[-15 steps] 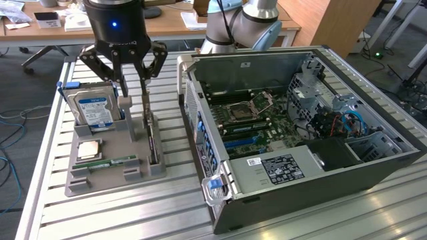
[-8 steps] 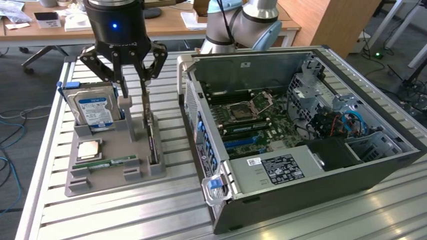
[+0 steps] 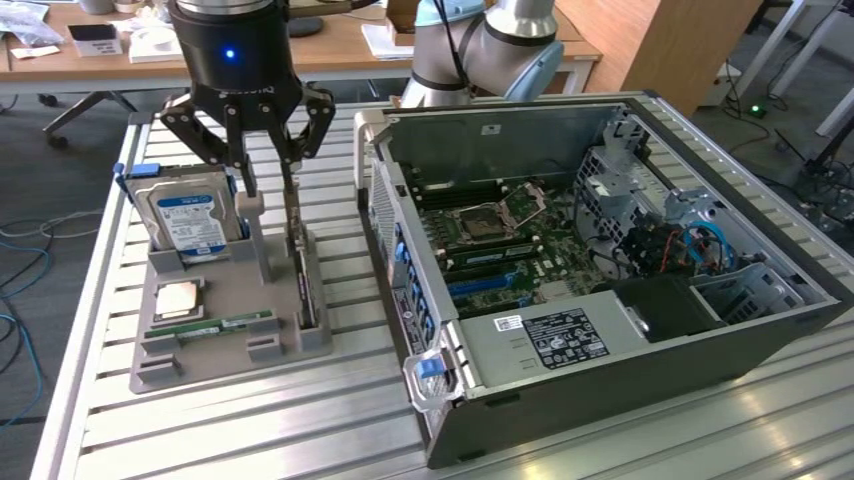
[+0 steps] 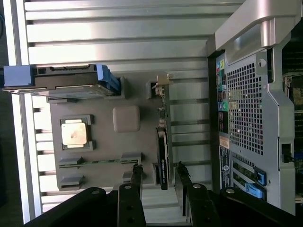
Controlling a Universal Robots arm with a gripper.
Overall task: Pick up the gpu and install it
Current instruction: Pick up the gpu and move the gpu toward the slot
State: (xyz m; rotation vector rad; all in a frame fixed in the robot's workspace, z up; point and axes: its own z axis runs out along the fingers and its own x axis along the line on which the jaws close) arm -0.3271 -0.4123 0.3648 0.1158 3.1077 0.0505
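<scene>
Saw the gpu [image 3: 306, 290], a thin flat dark green-black circuit card with a pale metal end bracket, standing on its long edge in a slot of the grey moulded holder tray [image 3: 227, 368]. Appeared edge-on in the wrist view as a narrow dark strip, pale bracket at one end.

Found the black claw [image 4: 160, 172] hanging directly over the card, jaws spread apart, one finger on each side of it with a gap showing on both sides. Gripped nothing.

In the exterior view, placed the card's slot along the tray's three o'clock edge. Noted a silver hard drive with a blue label [image 3: 187, 222] upright at the tray's eleven o'clock corner, a square metal processor chip [image 3: 178, 298] lying flat towards eight o'clock, and a small narrow green memory stick [image 3: 220, 325] just beside it.

Saw the tray resting on the slatted aluminium worktop [image 3: 267, 430], at nine o'clock from the open black computer case [image 3: 747, 330], close to it but not touching.
</scene>
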